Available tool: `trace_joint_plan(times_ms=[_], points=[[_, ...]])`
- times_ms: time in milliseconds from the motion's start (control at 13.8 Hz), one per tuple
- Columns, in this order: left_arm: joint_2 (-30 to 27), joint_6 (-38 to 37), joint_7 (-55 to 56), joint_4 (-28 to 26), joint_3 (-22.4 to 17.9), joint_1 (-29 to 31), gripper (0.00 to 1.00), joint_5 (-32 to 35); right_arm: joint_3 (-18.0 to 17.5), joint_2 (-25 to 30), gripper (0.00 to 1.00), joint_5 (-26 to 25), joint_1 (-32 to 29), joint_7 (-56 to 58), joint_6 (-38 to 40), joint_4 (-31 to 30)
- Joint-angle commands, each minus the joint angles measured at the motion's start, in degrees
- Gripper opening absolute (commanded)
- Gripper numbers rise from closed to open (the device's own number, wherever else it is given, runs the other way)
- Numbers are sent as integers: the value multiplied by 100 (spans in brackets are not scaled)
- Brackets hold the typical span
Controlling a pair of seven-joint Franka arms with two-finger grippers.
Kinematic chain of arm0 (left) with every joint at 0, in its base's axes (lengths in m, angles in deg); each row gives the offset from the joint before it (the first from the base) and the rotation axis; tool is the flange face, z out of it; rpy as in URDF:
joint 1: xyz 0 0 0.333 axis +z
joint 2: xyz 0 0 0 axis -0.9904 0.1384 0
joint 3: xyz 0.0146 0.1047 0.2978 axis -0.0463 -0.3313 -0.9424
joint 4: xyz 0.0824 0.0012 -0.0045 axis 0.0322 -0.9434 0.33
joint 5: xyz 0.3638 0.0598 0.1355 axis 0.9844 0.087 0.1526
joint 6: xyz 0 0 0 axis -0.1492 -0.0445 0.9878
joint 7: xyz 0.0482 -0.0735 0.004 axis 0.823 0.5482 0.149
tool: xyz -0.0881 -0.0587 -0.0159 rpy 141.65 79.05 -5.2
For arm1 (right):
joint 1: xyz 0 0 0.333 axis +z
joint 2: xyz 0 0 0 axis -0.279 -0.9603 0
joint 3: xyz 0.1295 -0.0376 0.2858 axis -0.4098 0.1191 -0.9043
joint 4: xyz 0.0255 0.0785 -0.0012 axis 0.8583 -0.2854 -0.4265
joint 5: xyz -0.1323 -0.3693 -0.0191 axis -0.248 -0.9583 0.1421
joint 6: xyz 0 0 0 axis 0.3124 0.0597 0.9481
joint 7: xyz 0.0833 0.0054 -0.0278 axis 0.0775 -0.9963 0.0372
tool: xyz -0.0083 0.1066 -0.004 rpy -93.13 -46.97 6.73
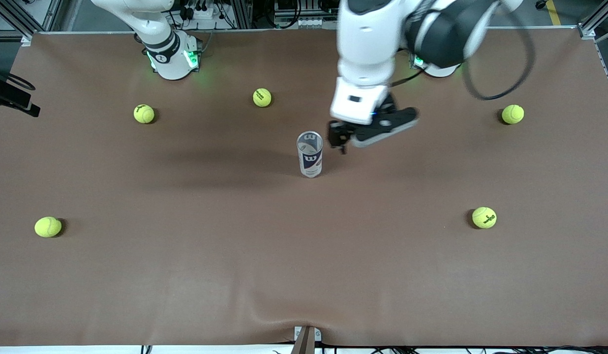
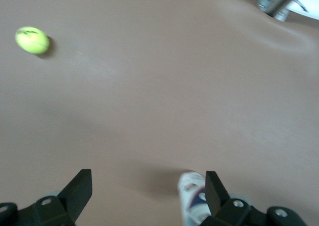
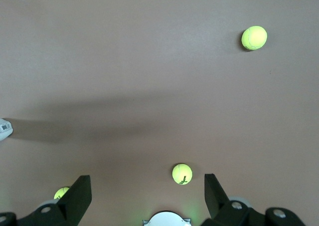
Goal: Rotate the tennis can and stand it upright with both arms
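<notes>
Operator, your right end effector [image 3: 147, 198] hangs high over the table [image 1: 186, 275] near its own base, spread wide and empty. The tennis can [image 1: 310, 154] stands upright mid-table, toward the bases' edge. Your left end effector [image 1: 339, 139] hovers just beside it, fingers parted, gripping nothing.

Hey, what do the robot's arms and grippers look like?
Both arms are glossy white with black joint bands and green-lit bases. The left arm trails a looping black cable and carries a white wrist block. The left gripper and right gripper have black wedge-shaped fingers.
</notes>
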Motion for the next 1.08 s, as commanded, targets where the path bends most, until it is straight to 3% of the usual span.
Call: trace_joint_plan(times_ms=[0,289,506,722,867,1011], points=[[-326,-441,-984,-158,79,493,100,114,-45,-8,100,-1,-54,0,-2,50],[-774,-740,-2761,-185,88,1442,100,-271,-45,-8,100,17,-45,0,-20,50],[-1187,-776,-4290,-500,88,2268,100,-746,-36,-8,100,-1,-54,0,-20,50],[-1600,-829,-4987,-878,88,2796,100,-965,-45,-8,100,-1,-63,0,-20,50],[-1732,-838,-5513,-1063,88,3384,100,-1474,-36,-8,100,-1,-54,0,-20,50],[-2022,-829,-5630,-1458,79,3527,100,-1590,-45,-8,100,8,-54,0,-20,50]])
